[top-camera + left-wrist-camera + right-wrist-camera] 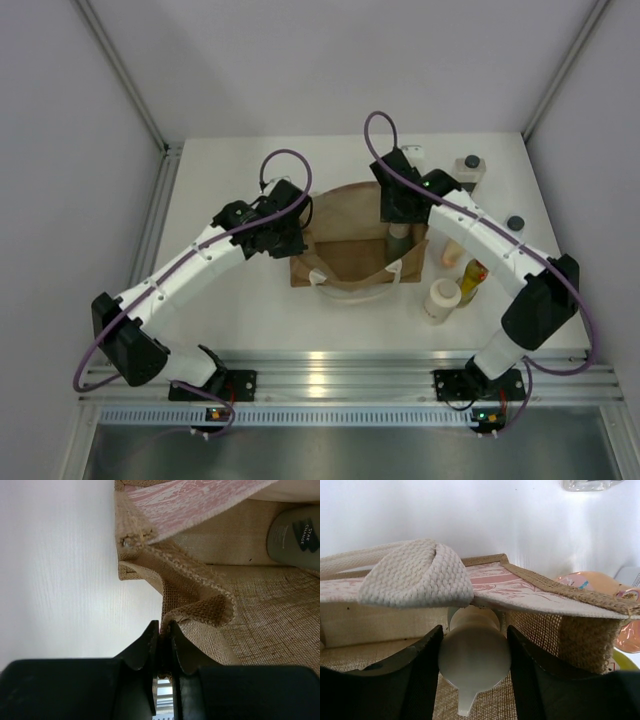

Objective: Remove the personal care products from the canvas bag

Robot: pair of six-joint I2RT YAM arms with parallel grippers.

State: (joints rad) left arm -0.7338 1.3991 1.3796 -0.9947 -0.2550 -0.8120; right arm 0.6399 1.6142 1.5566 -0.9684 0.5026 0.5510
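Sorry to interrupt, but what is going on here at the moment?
Two robot arms are packing toiletries into a canvas bag. The left gripper pinches the bag's edge, holding it open. The right gripper reaches inside, its jaws against both sides of the head of the pump bottle; the bottle is not yet let go. The cream bottle, yellow bottle, orange bottle and clear bottle are outside, on the table to the bag's right.
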